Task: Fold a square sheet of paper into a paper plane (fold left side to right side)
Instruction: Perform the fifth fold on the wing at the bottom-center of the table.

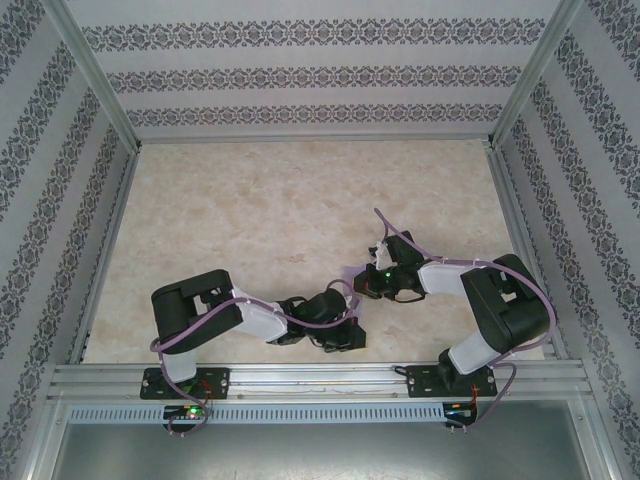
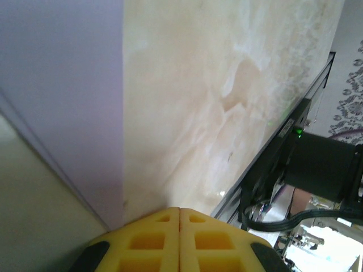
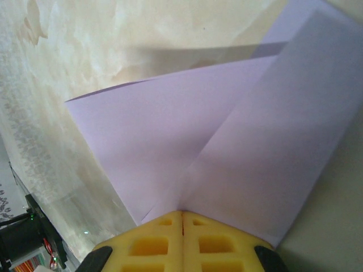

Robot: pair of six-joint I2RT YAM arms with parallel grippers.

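Note:
The lavender-purple square sheet of paper (image 3: 170, 130) lies folded on the marble table, two flaps meeting along a slanted crease. My right gripper (image 3: 182, 212) is shut, and its yellow tips touch the sheet where the creases meet. The left flap is lifted a little and throws a shadow on the table. In the left wrist view the paper (image 2: 62, 85) fills the left side. My left gripper (image 2: 180, 208) is shut, its tips on bare table just right of the paper's straight edge. From above, both grippers (image 1: 345, 335) (image 1: 368, 283) meet near the front centre, and just a sliver of paper (image 1: 351, 272) shows between them.
The marble tabletop (image 1: 280, 210) stretches open behind the arms, with patterned walls on three sides. A metal rail (image 1: 320, 375) runs along the near edge. The right arm's dark base with a green light (image 2: 317, 164) stands close to my left gripper.

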